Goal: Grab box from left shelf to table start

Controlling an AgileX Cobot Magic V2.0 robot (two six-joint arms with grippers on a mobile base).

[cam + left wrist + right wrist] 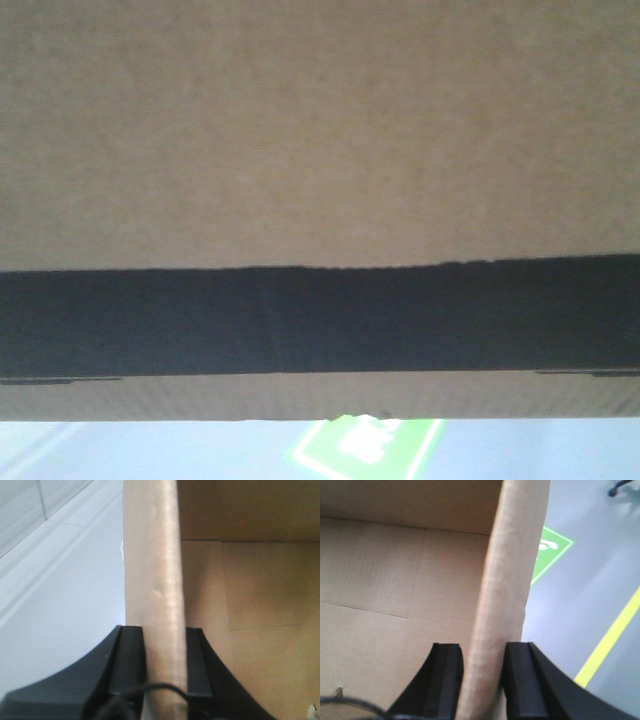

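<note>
The brown cardboard box [320,130] fills the front view, with its black printed band [320,320] running across its lower part. In the left wrist view my left gripper [164,645] is shut on one upright wall of the box [152,555], one finger outside and one inside. My right gripper [485,665] is shut the same way on the opposite wall of the box [515,555]. The open inside of the box shows in both wrist views and looks empty. The left shelf and the table are out of view.
Grey floor shows below the box, with a green sign [365,445] on it; the green sign [550,555] also shows in the right wrist view. A yellow line [612,640] crosses the floor on the right. Pale floor [60,590] lies left of the box.
</note>
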